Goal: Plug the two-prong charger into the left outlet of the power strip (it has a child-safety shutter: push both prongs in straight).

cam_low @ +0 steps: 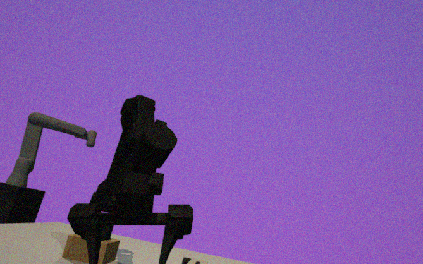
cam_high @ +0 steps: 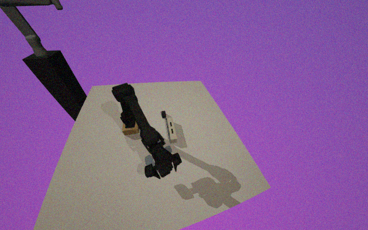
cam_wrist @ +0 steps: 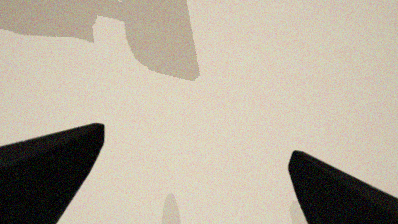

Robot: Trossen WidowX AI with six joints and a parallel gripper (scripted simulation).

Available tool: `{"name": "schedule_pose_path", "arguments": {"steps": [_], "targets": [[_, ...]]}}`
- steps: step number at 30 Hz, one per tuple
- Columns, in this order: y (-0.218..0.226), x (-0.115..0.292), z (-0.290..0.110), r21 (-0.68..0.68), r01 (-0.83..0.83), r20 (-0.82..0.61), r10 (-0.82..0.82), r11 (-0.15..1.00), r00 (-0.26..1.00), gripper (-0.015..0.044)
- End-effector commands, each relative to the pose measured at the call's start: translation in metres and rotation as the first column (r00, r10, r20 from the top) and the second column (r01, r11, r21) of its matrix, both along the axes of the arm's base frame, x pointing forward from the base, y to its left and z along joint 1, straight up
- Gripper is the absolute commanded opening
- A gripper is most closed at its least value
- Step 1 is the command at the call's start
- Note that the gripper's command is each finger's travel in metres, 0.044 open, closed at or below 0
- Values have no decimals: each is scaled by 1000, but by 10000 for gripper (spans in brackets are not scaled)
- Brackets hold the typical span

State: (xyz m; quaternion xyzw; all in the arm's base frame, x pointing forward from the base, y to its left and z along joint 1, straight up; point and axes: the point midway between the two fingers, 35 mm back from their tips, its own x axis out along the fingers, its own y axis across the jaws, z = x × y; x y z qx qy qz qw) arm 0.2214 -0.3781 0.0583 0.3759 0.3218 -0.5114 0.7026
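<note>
The power strip (cam_high: 174, 137) is a pale bar on the table, with two dark outlets on its top. A small black block (cam_high: 163, 114) stands at its far end; I cannot tell whether this is the charger. No prongs can be made out. Only dark and pale bits show at the bottom edge of the exterior view. My gripper (cam_high: 168, 174) (cam_low: 128, 261) (cam_wrist: 199, 146) is open and empty, pointing down above the table. In the top view it is nearer the camera than the strip and a little to its left.
The pale table (cam_high: 99, 182) carries my arm's wooden base block (cam_high: 131, 130) (cam_low: 74, 249), left of the strip. Arm shadows lie on the table. Beyond the table's far left edge, a grey arm (cam_high: 18, 20) (cam_low: 60, 125) stands on a black pedestal (cam_high: 54, 77) (cam_low: 6, 203).
</note>
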Motion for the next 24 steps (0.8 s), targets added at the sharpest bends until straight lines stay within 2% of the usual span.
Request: {"name": "schedule_pose_path", "arguments": {"steps": [1,13,24], "targets": [[10,16,-1,-11,-59,-23,59,998,998,440],[50,51,-2,1,-298,-116,296,954,948,440],[98,83,-1,22,-531,-196,525,847,828,440]]}}
